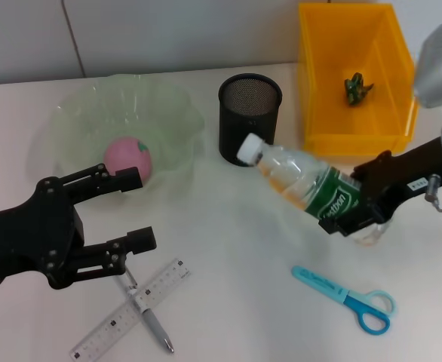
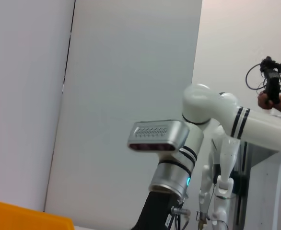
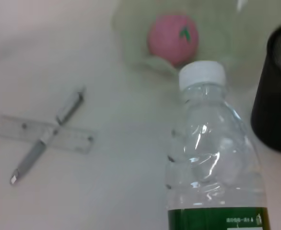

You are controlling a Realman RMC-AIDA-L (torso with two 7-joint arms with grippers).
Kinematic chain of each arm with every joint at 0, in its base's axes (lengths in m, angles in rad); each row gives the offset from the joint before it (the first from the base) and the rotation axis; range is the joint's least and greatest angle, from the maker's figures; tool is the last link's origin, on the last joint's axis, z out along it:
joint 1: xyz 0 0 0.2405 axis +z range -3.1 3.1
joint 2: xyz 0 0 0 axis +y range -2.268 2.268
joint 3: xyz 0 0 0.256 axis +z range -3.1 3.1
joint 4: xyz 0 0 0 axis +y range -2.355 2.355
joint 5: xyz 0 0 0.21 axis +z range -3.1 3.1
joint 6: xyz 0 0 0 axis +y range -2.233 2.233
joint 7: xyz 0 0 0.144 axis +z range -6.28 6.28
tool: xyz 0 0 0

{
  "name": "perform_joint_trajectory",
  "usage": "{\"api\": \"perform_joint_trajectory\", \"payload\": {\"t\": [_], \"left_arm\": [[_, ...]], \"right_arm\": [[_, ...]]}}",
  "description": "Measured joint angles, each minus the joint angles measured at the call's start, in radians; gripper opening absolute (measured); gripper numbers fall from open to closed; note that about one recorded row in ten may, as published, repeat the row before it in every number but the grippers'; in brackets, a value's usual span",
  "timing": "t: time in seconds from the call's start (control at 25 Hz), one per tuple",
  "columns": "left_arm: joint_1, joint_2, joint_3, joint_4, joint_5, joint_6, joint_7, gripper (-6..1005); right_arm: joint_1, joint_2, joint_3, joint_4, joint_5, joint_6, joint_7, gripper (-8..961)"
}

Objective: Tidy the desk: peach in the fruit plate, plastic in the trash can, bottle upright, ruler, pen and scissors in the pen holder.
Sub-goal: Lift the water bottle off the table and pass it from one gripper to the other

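The water bottle (image 1: 300, 181), tilted with its white cap toward the mesh pen holder (image 1: 250, 117), is clamped at its green label by the right gripper (image 1: 354, 207), seemingly lifted off the desk. The peach (image 1: 128, 158) lies in the fruit plate (image 1: 78, 113). The left gripper (image 1: 134, 207) hovers, fingers spread, above the crossed ruler (image 1: 130, 309) and pen (image 1: 149, 317).

Pink peach (image 1: 128, 158), yellow bin (image 1: 354, 79), blue scissors (image 1: 347, 298).
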Motion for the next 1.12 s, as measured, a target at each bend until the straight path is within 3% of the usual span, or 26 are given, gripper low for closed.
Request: {"api": "perform_joint_trajectory", "payload": {"t": [0.28, 0.56, 0.76, 1.12], "left_arm": [[0.000, -0.003, 0.000, -0.007, -0.005, -0.003, 0.000, 790], [-0.007, -0.004, 0.000, -0.040, -0.034, -0.023, 0.015, 790], [-0.018, -0.005, -0.001, -0.078, -0.058, -0.043, 0.037, 790], [-0.054, -0.005, -0.008, -0.158, -0.091, -0.104, 0.085, 790]], "right_arm": [[-0.057, 0.004, 0.093, 0.036, 0.197, 0.003, -0.179, 770], [-0.078, 0.004, 0.162, 0.214, 0.422, 0.000, -0.431, 770], [-0.073, 0.004, 0.169, 0.385, 0.557, -0.012, -0.648, 771], [-0.009, 0.005, 0.168, 0.583, 0.611, -0.053, -0.799, 771]]}}
